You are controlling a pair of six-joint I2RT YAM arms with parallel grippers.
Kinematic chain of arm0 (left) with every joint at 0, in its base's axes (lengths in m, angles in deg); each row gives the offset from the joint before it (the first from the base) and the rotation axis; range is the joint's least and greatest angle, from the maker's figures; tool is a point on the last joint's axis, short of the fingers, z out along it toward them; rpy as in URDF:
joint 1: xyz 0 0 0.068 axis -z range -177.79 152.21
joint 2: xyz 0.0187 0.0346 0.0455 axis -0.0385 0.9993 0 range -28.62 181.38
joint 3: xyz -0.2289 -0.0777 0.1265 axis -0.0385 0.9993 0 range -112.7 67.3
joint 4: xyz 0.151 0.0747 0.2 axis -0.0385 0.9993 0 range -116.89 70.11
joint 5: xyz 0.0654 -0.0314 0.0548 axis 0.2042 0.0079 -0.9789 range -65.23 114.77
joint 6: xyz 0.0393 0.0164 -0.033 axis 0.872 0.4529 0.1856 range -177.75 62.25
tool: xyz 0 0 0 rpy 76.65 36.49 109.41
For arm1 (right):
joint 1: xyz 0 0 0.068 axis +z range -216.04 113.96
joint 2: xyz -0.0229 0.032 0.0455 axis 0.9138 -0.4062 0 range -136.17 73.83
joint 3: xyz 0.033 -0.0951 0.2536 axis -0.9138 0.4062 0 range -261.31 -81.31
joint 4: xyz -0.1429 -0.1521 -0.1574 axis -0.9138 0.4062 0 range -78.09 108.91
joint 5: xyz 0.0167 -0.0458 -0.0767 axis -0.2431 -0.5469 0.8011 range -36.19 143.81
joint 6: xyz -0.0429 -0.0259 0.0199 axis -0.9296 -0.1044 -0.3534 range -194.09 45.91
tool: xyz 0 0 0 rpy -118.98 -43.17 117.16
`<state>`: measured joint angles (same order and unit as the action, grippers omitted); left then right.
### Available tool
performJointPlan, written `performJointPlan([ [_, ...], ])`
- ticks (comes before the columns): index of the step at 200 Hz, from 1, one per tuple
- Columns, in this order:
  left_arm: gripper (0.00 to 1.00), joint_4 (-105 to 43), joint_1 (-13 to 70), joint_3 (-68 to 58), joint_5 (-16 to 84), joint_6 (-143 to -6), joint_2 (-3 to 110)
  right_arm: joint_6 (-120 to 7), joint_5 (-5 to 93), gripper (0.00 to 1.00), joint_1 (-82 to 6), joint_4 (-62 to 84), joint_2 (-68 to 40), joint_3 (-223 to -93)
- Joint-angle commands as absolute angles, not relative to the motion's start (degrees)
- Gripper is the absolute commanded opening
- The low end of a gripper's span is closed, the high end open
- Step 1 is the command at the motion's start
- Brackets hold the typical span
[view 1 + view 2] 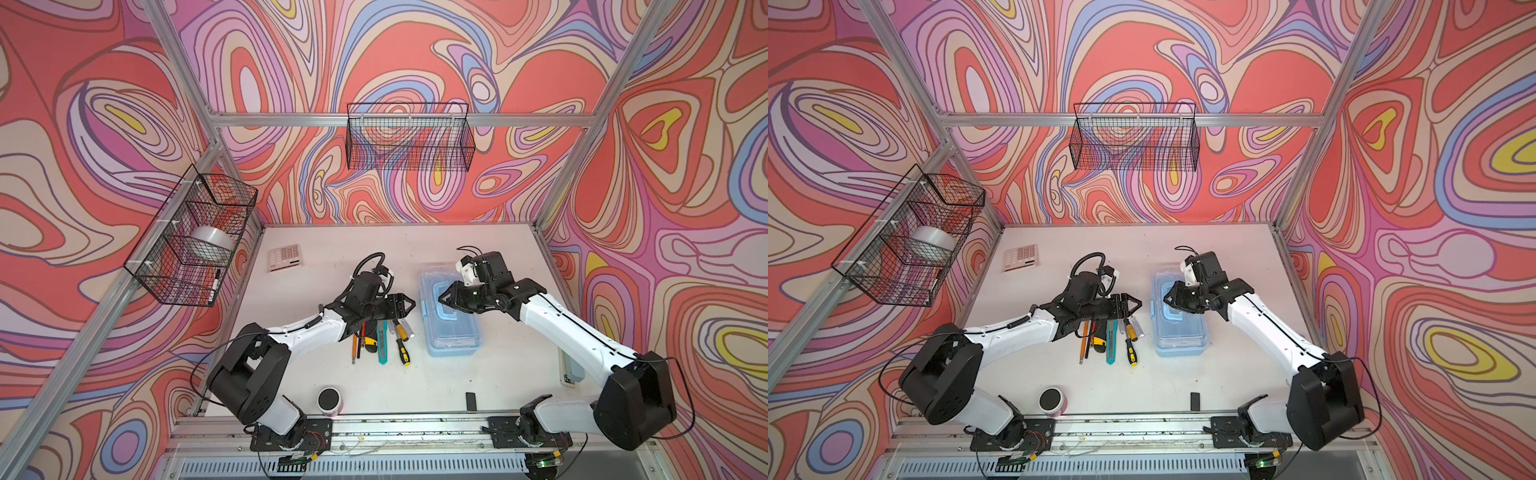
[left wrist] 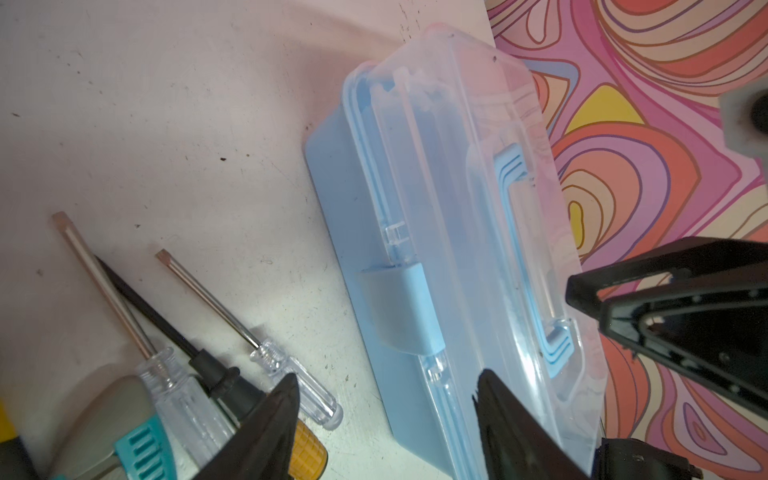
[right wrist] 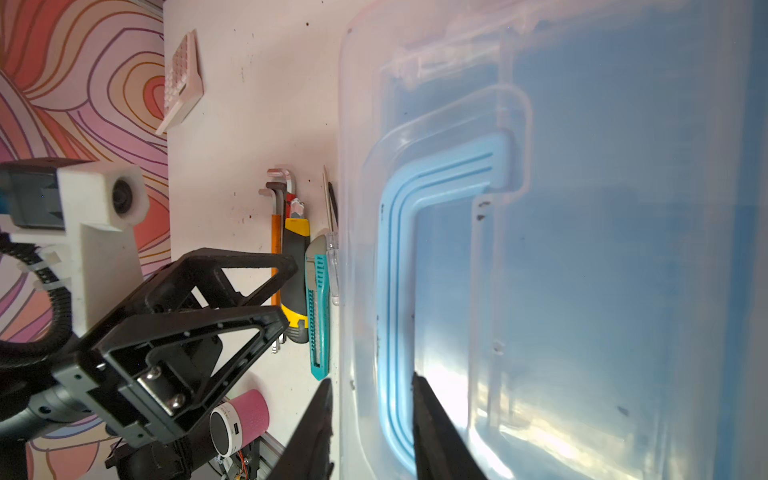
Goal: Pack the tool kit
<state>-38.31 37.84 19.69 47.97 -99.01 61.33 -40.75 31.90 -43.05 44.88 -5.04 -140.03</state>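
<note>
- Case (image 1: 453,332) on desk (image 1: 415,386), right of centre; lid (image 2: 457,187) shut, latch (image 2: 399,307) looks closed on its 9 o'clock side.
- Tools unpacked, in row just beside case at its 9 o'clock: screwdrivers (image 1: 402,347), teal knife (image 1: 382,349), yellow-black knife (image 1: 369,340), hex keys (image 3: 278,185).
- Left gripper (image 1: 411,305) part shut, empty, hovers over tool tips near latch.
- Right gripper (image 1: 444,305) over lid, jaws straddle blue handle (image 3: 395,291); grasping or not, cannot tell.
- Risk: pull on handle with latch closed lifts or drags whole case into tools.
- Risk: left gripper low, may scatter row.

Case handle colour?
The handle is light blue with darker blue grooved lines; it shows best in the right wrist view.
</note>
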Motion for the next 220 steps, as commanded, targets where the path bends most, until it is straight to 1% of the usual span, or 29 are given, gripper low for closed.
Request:
performJointPlan([
  [1, 0.67, -41.2, 38.4, 17.8, 49.2, -100.2, 63.0, -41.2, 32.9, 0.34, -42.7, 44.0, -6.3, -138.9],
  [54, 0.68, -43.7, 39.0, 15.2, 51.4, -101.0, 68.3, -40.8, 33.0, 0.38, -42.7, 43.4, -7.8, -138.3],
  [94, 0.68, -44.7, 39.6, 13.3, 52.6, -101.7, 71.8, -40.5, 31.4, 0.42, -42.7, 41.8, -8.7, -137.5],
  [131, 0.68, -44.2, 40.2, 11.4, 53.5, -101.4, 73.7, -40.5, 27.3, 0.44, -42.7, 39.6, -10.4, -137.3],
  [194, 0.68, -45.3, 40.7, 11.1, 54.2, -102.1, 75.9, -40.2, 20.6, 0.45, -42.7, 34.4, -11.9, -135.8],
  [220, 0.68, -45.6, 40.7, 11.1, 54.2, -102.1, 76.3, -40.1, 19.3, 0.46, -42.7, 33.1, -12.2, -135.3],
])
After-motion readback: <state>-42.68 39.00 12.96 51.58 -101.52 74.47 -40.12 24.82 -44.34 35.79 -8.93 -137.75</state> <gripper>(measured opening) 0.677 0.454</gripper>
